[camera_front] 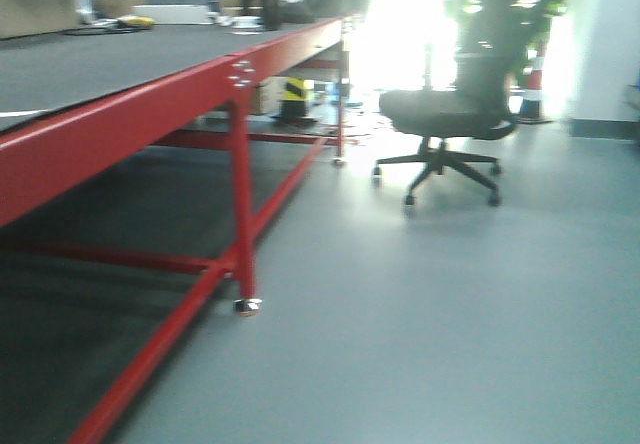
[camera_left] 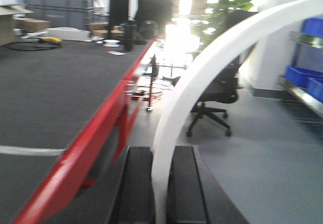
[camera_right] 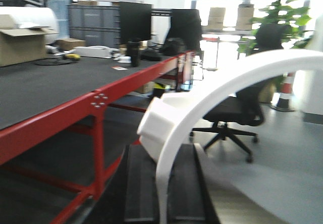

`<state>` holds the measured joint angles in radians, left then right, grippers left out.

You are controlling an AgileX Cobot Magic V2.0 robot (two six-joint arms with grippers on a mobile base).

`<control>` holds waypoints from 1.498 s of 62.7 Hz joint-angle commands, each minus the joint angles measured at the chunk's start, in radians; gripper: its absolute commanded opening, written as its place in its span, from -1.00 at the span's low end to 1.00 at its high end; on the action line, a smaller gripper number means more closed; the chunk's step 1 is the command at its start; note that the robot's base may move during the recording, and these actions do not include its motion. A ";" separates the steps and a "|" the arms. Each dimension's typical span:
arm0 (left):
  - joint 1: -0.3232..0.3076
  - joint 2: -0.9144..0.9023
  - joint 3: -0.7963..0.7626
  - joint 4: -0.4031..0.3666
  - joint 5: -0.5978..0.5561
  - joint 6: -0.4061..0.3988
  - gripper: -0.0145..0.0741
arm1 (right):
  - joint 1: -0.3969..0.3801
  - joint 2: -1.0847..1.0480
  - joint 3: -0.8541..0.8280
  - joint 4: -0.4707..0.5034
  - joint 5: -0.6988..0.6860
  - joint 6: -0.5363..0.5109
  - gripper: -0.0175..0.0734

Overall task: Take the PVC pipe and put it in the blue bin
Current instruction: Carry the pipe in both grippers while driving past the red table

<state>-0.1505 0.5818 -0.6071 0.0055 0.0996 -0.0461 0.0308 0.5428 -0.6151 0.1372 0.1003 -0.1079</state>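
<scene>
Two grippers, both clamped: right of the red table (camera_left: 101, 128), the left gripper (camera_left: 162, 152) pinches the PVC pipe (camera_left: 197, 77), its arc curving up rightward; the right gripper (camera_right: 164, 149) pinches a second PVC pipe (camera_right: 252, 65). Blue bins (camera_left: 298, 75) sit farther right.

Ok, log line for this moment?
left gripper: shut on PVC pipe | right gripper: shut on second PVC pipe | blue bins: on shelf ahead

a red-framed table (camera_front: 150, 112) with a dark top stands beside a black office chair (camera_front: 440, 114) on grey floor (camera_front: 450, 344).
</scene>
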 commanded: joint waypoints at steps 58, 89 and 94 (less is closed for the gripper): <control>-0.006 -0.006 -0.004 0.002 -0.027 -0.007 -0.92 | 0.001 -0.006 0.000 -0.009 -0.026 -0.004 -0.98; -0.006 -0.006 -0.004 0.002 -0.027 -0.007 -0.92 | 0.001 -0.006 0.000 -0.009 -0.026 -0.004 -0.98; -0.006 -0.006 -0.004 0.002 -0.027 -0.007 -0.92 | 0.001 -0.006 0.000 -0.009 -0.026 -0.004 -0.98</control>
<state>-0.1505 0.5818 -0.6071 0.0073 0.0996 -0.0461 0.0308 0.5412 -0.6151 0.1372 0.0985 -0.1079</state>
